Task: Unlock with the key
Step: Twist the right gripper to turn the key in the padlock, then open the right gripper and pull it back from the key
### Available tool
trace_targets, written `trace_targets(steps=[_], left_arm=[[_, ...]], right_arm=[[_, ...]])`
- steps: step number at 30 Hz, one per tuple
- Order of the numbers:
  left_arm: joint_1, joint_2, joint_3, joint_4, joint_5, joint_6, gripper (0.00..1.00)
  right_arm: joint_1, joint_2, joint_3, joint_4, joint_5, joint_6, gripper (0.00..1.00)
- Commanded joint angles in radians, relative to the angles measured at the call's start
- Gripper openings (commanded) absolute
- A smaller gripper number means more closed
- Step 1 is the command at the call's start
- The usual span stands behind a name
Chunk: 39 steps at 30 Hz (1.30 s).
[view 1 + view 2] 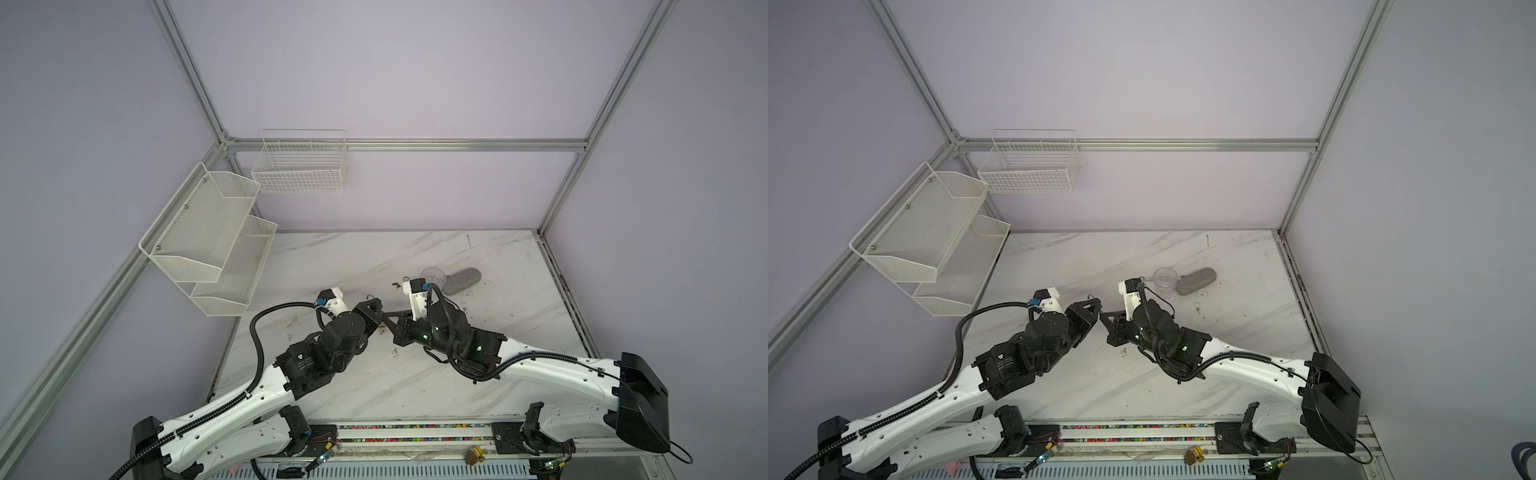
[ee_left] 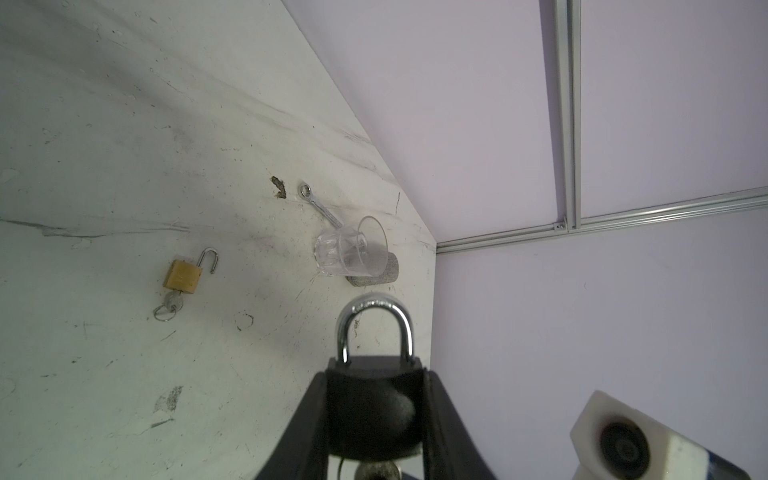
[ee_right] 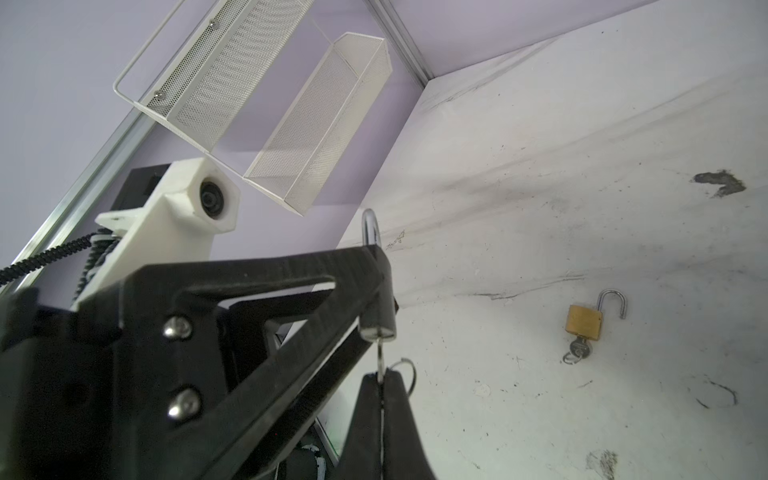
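Black padlock [image 2: 374, 403]: am clamping it in left gripper [image 2: 377, 376]; right gripper [image 3: 381, 379] pinching key [image 3: 379, 355] tight, blade meeting padlock base, both hovering over table [image 1: 374, 386] middle.

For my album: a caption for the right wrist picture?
Right jaws pinch the key in a black padlock gripped by left jaws; brass padlock lies open.

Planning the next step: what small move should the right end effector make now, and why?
Probably roll the right end effector to turn the key it is shut on: the key sits in the black padlock that the left end effector grips, and the shackle is closed.
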Motion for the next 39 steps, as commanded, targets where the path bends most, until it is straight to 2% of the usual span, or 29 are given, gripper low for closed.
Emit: trace_targets(steps=[1,14,26,29,34,39], left_arm=[[-0.066,0.001,0.042,0.160,0.207,0.015,0.00],[-0.065,-0.063,-0.027,0.160,0.064,-0.020,0.00],[-0.065,-0.081,-0.041,0.177,0.046,-0.034,0.00],[-0.065,-0.082,-0.039,0.169,0.038,-0.032,0.00],[-0.065,-0.095,-0.002,0.107,-0.015,0.042,0.00],[-0.065,-0.117,0.053,0.015,-0.059,0.150,0.00]], right_arm=[[-0.020,0.034,0.039,0.137,-0.063,0.050,0.00],[-0.049,0.025,-0.075,0.299,-0.168,0.286,0.00],[-0.051,0.075,-0.144,0.437,-0.229,0.486,0.00],[-0.051,0.067,-0.151,0.440,-0.217,0.485,0.00],[-0.052,0.044,-0.118,0.325,-0.164,0.388,0.00],[-0.051,-0.030,-0.097,0.198,-0.087,0.275,0.14]])
